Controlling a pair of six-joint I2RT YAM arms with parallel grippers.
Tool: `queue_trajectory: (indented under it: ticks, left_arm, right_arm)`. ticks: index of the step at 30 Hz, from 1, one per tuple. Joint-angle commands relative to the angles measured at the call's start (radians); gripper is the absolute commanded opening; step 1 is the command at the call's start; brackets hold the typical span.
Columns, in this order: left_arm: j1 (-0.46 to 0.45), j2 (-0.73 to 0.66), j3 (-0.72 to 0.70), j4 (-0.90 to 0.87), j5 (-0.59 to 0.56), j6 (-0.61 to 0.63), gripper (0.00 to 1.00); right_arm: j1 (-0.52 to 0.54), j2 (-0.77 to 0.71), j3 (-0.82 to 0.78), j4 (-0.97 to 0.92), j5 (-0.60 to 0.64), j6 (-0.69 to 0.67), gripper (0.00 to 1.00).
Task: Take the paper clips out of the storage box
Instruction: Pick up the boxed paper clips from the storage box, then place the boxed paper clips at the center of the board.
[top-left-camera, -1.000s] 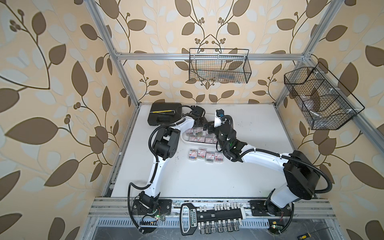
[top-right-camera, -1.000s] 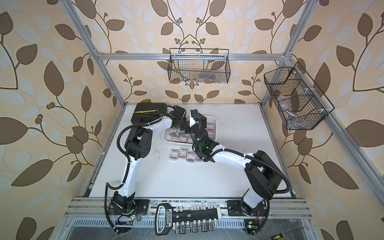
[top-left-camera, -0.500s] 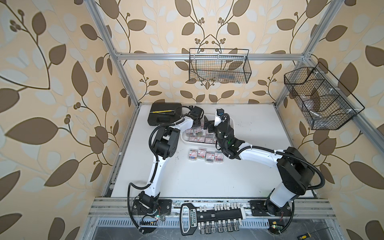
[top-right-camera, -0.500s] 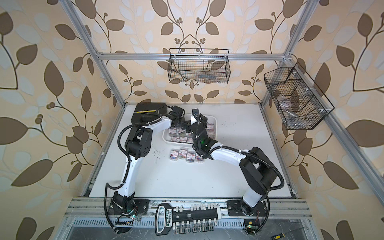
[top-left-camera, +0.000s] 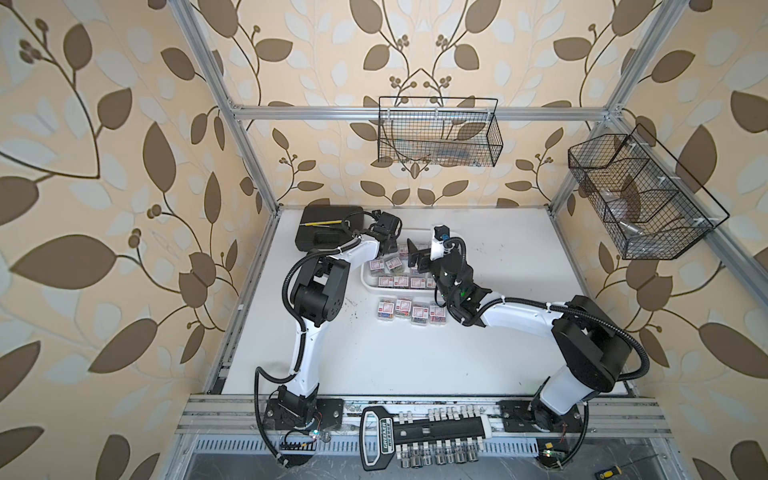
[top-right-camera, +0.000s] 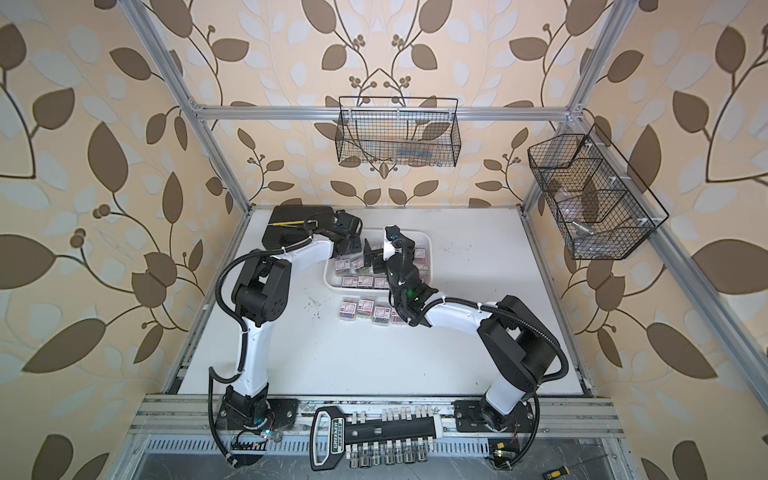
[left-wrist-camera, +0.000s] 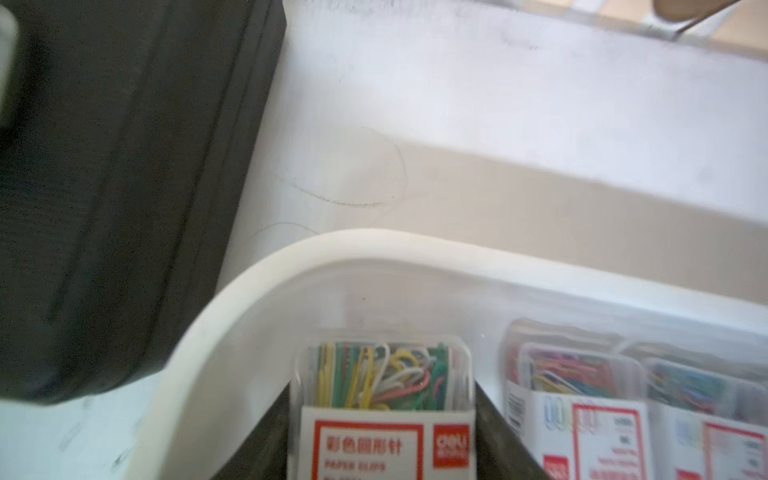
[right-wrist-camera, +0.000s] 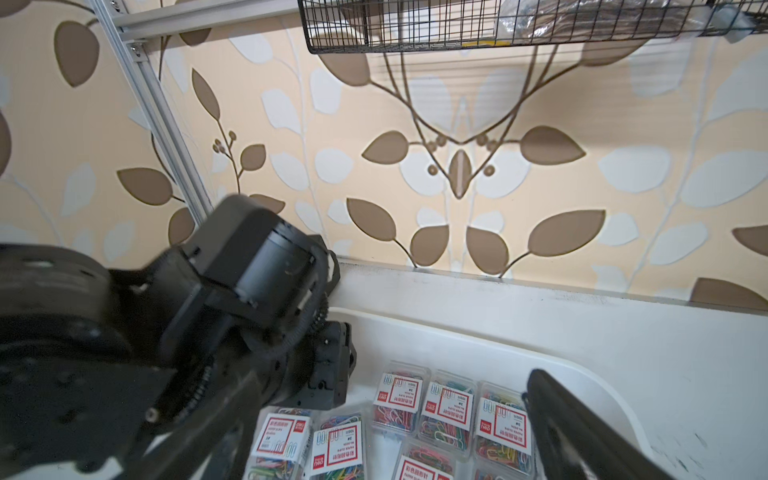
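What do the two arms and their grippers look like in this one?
The left arm and right arm share white tubular links and bulky black joint housings. Black corrugated cable hoses run along each, fastened with white ties. The left gripper and right gripper are black, with flat angular fingers. A small green light glows at the right wrist.

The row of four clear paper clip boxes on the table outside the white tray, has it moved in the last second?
No. The row of clear clip boxes sits just as before, alongside the white plastic tray's near rim.
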Motion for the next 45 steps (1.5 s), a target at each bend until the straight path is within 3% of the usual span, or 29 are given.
queue_trajectory:
  ticks: [1, 21, 30, 36, 45]
  left_arm:
    - [0.008, -0.148, -0.036, 0.050, 0.020, 0.007, 0.44]
    - [0.008, -0.603, -0.373, 0.022, 0.054, 0.006, 0.41]
    - [0.005, -0.887, -0.775, 0.004, 0.048, -0.052, 0.41]
    - [0.004, -1.030, -0.964, 0.022, 0.042, -0.077, 0.41]
    - [-0.004, -1.054, -1.137, 0.203, 0.119, -0.107, 0.39]
  right_arm:
    - [-0.007, -0.043, -0.006, 0.054, -0.021, -0.005, 1.00]
    - [-0.010, 0.046, 0.154, -0.069, -0.024, -0.035, 1.00]
    - [-0.007, -0.094, 0.045, -0.111, 0.027, 0.085, 1.00]
    - [0.018, -0.294, -0.015, -0.379, 0.053, 0.281, 1.00]
    - [0.010, -0.609, -0.181, -0.561, -0.028, 0.505, 1.00]
